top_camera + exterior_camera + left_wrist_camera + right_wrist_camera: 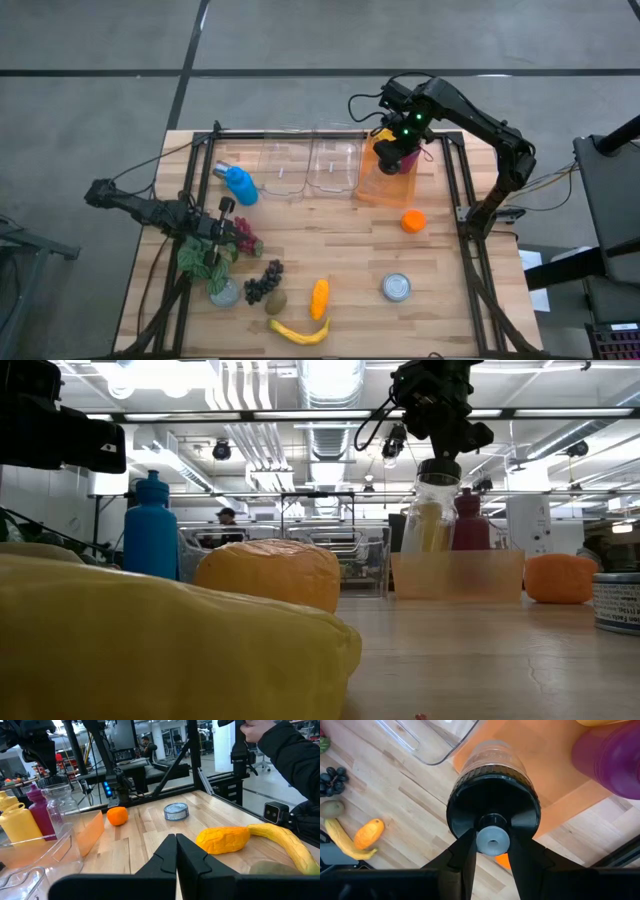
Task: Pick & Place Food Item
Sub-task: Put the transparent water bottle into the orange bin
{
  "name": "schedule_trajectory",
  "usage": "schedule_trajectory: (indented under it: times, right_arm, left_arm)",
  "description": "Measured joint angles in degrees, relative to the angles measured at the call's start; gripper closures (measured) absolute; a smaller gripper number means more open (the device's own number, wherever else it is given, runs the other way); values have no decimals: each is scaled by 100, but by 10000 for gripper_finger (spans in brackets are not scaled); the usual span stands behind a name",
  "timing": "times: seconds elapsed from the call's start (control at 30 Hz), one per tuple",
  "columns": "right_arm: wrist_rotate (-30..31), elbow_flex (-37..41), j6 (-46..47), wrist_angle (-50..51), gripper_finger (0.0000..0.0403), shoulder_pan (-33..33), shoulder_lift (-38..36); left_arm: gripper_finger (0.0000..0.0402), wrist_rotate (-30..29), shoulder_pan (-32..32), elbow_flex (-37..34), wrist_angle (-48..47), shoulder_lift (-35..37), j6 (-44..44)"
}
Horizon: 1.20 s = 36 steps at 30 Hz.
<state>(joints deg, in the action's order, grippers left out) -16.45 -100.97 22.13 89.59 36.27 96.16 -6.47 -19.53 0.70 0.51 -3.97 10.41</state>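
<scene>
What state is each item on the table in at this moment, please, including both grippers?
Right gripper: shut on the clear jar's lid knob, over the orange bin.
Clear jar: upright, lid on, held.
Left gripper: shut, holding nothing.
Orange bin: holds bottles.
Clear containers: open.
Blue bottle: capped.
Tin can: upright.
Banana: unpeeled.

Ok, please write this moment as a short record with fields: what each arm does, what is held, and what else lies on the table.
right gripper: shut on the grey knob of a clear jar, over the orange bin
orange bin contents: yellow bottle and magenta bottle
left gripper: fingers shut, holding nothing, at the table's left side
clear bins: two, beside the orange bin
loose items: blue bottle, orange, tin can, banana, grapes
</scene>
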Motion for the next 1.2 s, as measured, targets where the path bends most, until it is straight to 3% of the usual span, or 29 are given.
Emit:
schedule_trajectory:
  times: [0.4,0.8,1.2]
  right_arm:
    - [2,0,-122,-14,229,0,0]
    - [0,-17,-136,-10,226,0,0]
    - [2,-542,-133,-22,226,-14,122]
  left_arm:
    - [400,1,0,-1,0,0,0]
    - [400,1,-1,-1,0,0,1]
    - [400,1,-2,1,0,0,0]
